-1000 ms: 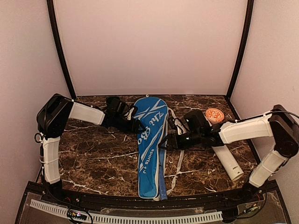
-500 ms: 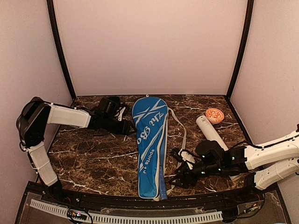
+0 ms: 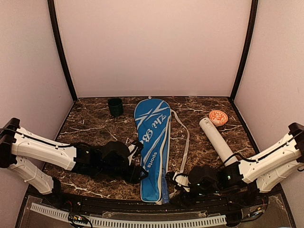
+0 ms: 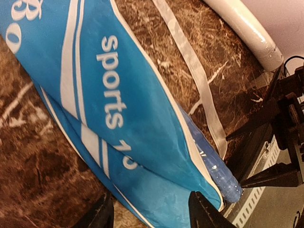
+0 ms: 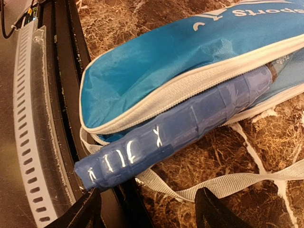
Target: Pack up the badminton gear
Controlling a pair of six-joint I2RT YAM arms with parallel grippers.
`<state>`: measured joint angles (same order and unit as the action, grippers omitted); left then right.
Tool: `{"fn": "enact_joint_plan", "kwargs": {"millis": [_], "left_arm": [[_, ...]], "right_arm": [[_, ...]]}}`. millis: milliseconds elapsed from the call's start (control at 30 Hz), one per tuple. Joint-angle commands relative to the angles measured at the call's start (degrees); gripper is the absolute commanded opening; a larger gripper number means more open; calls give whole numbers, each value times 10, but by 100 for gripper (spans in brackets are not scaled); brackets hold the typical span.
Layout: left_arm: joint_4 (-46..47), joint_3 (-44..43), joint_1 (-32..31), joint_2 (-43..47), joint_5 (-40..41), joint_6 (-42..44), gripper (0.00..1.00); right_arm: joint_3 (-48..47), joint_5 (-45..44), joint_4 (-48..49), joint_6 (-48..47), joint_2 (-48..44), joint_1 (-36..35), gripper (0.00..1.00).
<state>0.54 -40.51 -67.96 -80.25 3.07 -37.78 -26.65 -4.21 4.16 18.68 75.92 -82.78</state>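
Note:
The blue racket bag (image 3: pixel 152 137) with white lettering lies lengthwise mid-table. A blue racket handle (image 5: pixel 175 128) sticks out of its unzipped near end; it also shows in the left wrist view (image 4: pixel 216 173). Only this one handle shows. The long white tube (image 3: pixel 216 140) lies to the right of the bag. No shuttlecocks are in view. My left gripper (image 3: pixel 140 173) is open and empty, jaws either side of the bag's near end (image 4: pixel 118 95). My right gripper (image 3: pixel 178 183) is open and empty, low beside the handle's tip and above the bag's strap (image 5: pixel 228 183).
A small dark cup (image 3: pixel 115 106) stands at the back left. An orange round lid (image 3: pixel 218 117) lies at the back right beyond the tube. The bag's white strap (image 3: pixel 186 142) trails on the table to its right. The black front rail (image 5: pixel 61 95) runs by the handle tip.
My left arm has swung from the back left by the cup to the bag's near end. My right arm has moved from mid-table to the front by the handle tip.

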Motion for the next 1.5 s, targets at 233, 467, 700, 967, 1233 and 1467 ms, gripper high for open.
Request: {"fn": "enact_joint_plan", "kwargs": {"millis": [233, 467, 700, 967, 1233, 1467], "left_arm": [[-137, -92, -97, -116, 98, -161, 57], [-208, -128, -101, -163, 118, -162, 52], [-219, -133, -106, -202, 93, -150, 48], [-227, -119, -106, -218, 77, -142, 52], [-215, -120, -107, -217, 70, -125, 40], [-209, -119, -106, -219, 68, -124, 38]], "right_arm": [[-27, -48, 63, 30, 98, -27, 64], [-29, -62, 63, 41, 91, -27, 62], [-36, -70, 59, 41, 89, -27, 61], [-50, -82, 54, 43, 99, -27, 59], [-70, -74, 45, 36, 124, -28, 56], [-27, -55, 59, 38, 98, -69, 65]]}}
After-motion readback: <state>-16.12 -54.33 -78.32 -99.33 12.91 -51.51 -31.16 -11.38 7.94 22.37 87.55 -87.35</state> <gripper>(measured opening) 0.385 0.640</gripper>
